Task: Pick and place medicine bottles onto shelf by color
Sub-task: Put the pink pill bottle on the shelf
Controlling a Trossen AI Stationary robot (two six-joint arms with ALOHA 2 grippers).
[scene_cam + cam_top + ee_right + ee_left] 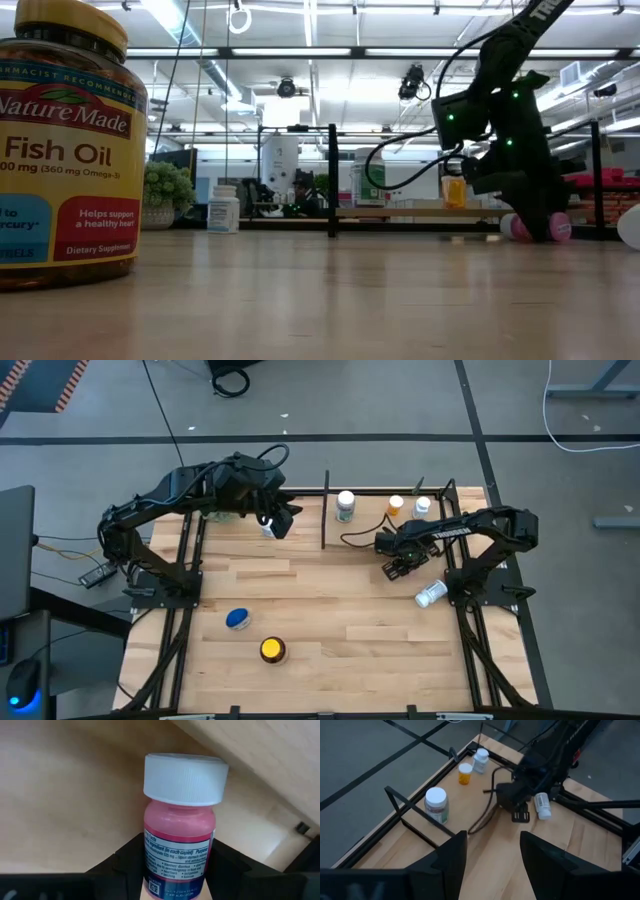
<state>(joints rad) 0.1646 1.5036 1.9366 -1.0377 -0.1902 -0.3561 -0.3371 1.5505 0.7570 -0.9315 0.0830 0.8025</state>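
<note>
Nearest the lens, low view: wide amber fish-oil bottle [65, 150], yellow lid, upright on the tabletop, well apart from the shelf [372, 515].

Progress, as judged from the layout:
- Placed on the shelf board, all upright: green-labelled bottle [345, 506] with white cap; orange bottle [396, 506]; small white bottle [422, 508] just beside the orange one.
- Left on the open table: the fish-oil bottle; blue-lidded bottle [238, 619] near it; white bottle [430, 594] lying on its side by the right arm's base.
- Unsettled: white-capped bottle [268, 530] under the left arm's wrist; on the shelf board or beside it, cannot tell.
- Estimate: roughly midway, with at least three more transfers after the one in hand. Colour grouping on the shelf not clear enough to confirm.

Claws:
- Right gripper [402, 567]: closed around the pink bottle [180, 820], fingers clamped on the labelled body, white cap clear of the fingertips. Held low over the table, just in front of the shelf. Touching the wood or slightly raised, cannot tell.
- Left gripper [492, 850]: fingers spread apart, nothing between them, nothing touched. Positioned above the back part of the table, a little left of centre, facing across towards the shelf and the right arm.
</note>
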